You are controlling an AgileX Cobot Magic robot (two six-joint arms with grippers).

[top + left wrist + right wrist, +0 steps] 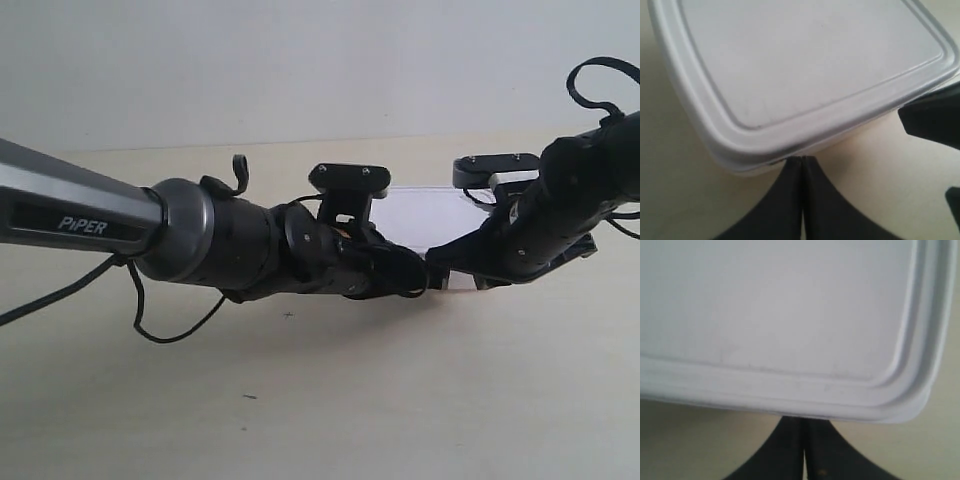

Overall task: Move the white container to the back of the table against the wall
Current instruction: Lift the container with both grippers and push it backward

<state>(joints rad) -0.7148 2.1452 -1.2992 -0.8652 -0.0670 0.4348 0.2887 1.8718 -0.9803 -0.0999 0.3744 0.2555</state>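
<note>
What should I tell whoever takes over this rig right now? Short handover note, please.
Left gripper: shut, holding nothing, tips at the near side of the white container.
Right gripper: shut, holding nothing, tips at the container's edge by a corner.
White container: flat on the table, with bare table between it and the wall.
Done: both grippers are placed for a push.
Remaining: slide the container back until it meets the wall.

The wall (300,60) across the upper frame is pale grey-white, the table (320,410) below cream-beige with tiny dark specks, the white container (425,215) sits centre, and the arm at the exterior view's left (80,212) is silver-grey and black with white lettering.
</note>
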